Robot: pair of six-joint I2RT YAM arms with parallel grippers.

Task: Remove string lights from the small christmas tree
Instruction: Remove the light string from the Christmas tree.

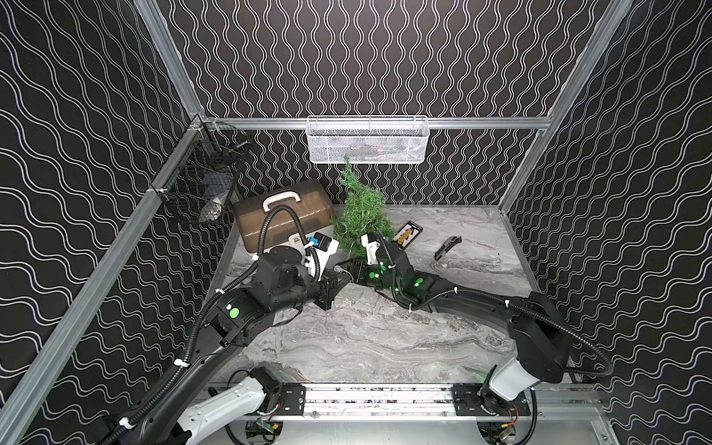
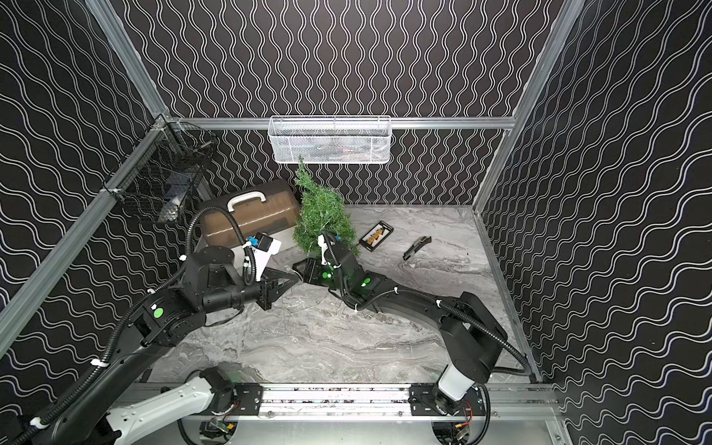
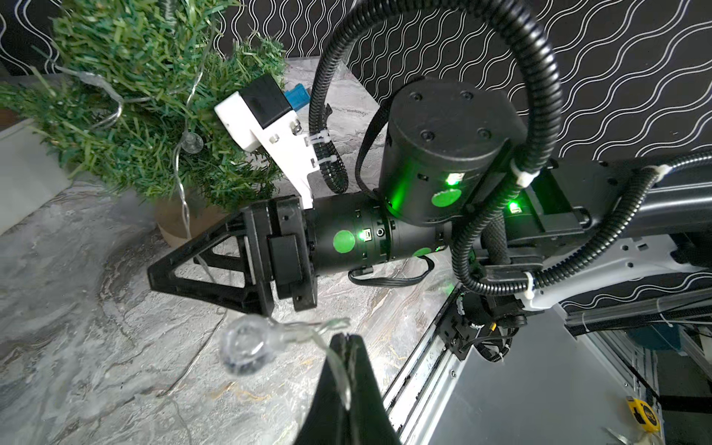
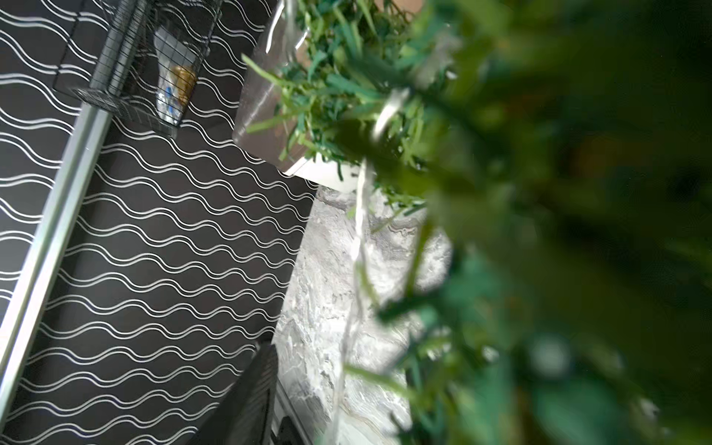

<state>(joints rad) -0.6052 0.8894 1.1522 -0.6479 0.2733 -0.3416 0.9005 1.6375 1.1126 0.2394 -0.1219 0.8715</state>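
Blurred needles of the one small christmas tree (image 1: 362, 215) fill the right wrist view; the right end effector (image 3: 154, 275) is part open. The left end effector (image 3: 348, 341) pinches the string lights (image 3: 246, 348), other strands hanging in the tree beside one brown case (image 1: 319, 210).
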